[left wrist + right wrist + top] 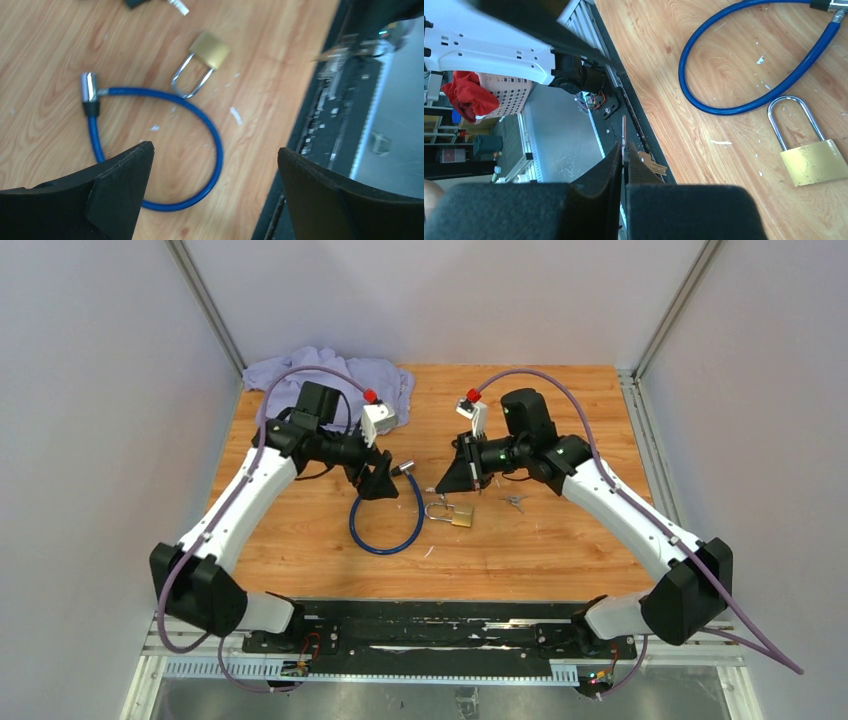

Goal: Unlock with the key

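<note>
A brass padlock [460, 514] [211, 49] [815, 162] lies flat on the wooden table, its steel shackle [796, 118] next to a blue cable loop [385, 530] [216, 145] [704, 35]. The cable's metal end [89, 86] lies at the loop's top. My right gripper [445, 483] [624, 152] is shut on a key [624, 131], whose thin blade sticks out past the fingertips, just left of and above the padlock. A second brass key [653, 165] hangs beside it. My left gripper [383, 482] [215, 152] hovers open and empty over the cable loop.
A purple cloth [330, 375] lies bunched at the table's back left. A small bunch of loose keys [515, 502] rests right of the padlock. White walls close in both sides, and a black rail [440, 630] runs along the near edge.
</note>
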Controlling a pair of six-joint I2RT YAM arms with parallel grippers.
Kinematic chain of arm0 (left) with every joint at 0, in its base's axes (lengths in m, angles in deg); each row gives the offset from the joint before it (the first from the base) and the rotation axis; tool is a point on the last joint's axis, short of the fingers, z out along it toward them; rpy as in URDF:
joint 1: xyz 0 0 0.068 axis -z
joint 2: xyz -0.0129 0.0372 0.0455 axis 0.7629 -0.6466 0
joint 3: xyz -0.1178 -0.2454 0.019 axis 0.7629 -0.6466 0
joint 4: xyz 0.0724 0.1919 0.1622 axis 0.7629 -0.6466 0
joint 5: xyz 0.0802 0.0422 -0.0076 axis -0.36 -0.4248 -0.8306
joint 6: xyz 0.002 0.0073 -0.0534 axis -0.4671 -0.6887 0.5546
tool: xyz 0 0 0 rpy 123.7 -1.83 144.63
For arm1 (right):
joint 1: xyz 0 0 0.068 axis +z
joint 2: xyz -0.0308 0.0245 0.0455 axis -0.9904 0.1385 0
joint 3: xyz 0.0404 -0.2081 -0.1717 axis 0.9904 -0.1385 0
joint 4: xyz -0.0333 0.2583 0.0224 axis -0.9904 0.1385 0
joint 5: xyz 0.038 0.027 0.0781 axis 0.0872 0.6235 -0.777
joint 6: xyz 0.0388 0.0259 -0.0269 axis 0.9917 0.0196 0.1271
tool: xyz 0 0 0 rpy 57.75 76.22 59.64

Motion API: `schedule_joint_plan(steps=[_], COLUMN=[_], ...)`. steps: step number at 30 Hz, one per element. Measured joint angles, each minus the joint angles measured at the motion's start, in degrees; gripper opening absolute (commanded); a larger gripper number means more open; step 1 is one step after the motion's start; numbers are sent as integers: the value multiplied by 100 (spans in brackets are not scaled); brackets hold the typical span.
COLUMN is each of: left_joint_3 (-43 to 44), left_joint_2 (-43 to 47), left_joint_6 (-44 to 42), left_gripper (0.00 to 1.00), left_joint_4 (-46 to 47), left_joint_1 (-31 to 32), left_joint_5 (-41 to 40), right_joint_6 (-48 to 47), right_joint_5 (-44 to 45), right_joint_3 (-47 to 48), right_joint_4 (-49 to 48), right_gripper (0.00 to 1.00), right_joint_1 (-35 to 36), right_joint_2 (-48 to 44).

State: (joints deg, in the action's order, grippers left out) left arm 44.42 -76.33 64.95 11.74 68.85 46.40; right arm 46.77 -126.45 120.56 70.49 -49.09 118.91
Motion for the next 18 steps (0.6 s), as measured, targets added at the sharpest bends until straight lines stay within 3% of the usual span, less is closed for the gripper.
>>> schedule_joint_plan(steps=[4, 8, 13, 18], left_joint_3=[13, -39, 160, 234], left_joint_2=[553, 741, -20, -487], left_joint_6=[98, 245, 299, 468], left_gripper=[99, 100, 97, 97], left_joint_4=[-20, 173, 146, -83], left_joint_1=[2, -4, -140, -210], left_joint_5=[702, 417, -258, 308], right_joint_6=[-131, -199, -234, -299], right_joint_5=[-122, -127, -122, -127], right_joint_3=[7, 11, 11, 11], right_joint_4=[20, 72, 129, 131], right_gripper=[1, 1, 1, 0], right_joint_1=[0, 0, 0, 0], right_joint_2=[109, 153, 151, 149])
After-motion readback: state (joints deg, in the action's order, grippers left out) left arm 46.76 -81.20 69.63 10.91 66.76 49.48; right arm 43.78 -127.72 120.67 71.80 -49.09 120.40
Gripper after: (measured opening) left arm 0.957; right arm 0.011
